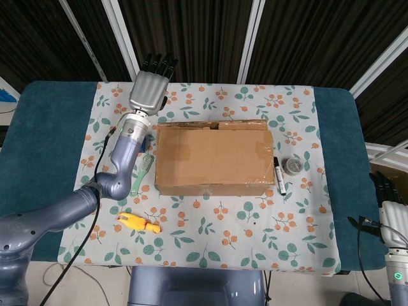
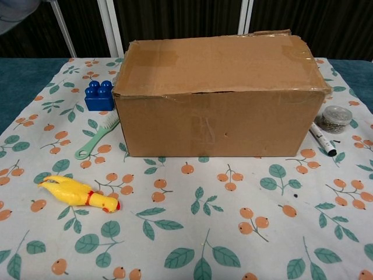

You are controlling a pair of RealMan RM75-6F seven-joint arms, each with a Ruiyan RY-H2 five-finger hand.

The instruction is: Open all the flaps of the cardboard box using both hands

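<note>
Your left hand sits in the upper left of the head view, above the box's far-left corner, fingers extended toward the dark curtain and slightly apart, holding nothing. Only a grey edge of it appears in the chest view, at the top-left corner.

Below it along the left side of the frame lie a blue building block, a mint-green brush angled against the box's left side, and a yellow rubber chicken near the lower left of the floral tablecloth.

The cardboard box rests at the centre of the frame. Its front top flap lies flat and closed. The rear flap seems to hang down behind the box, though neither view shows it clearly.

Just right of the box a black marker lies parallel to its side, and a small round jar stands beside the marker.

Your right hand is at the lower right edge of the head view, off the table, well apart from the box. Its fingers point up and hold nothing, but I cannot tell from this view whether they are spread or together.
</note>
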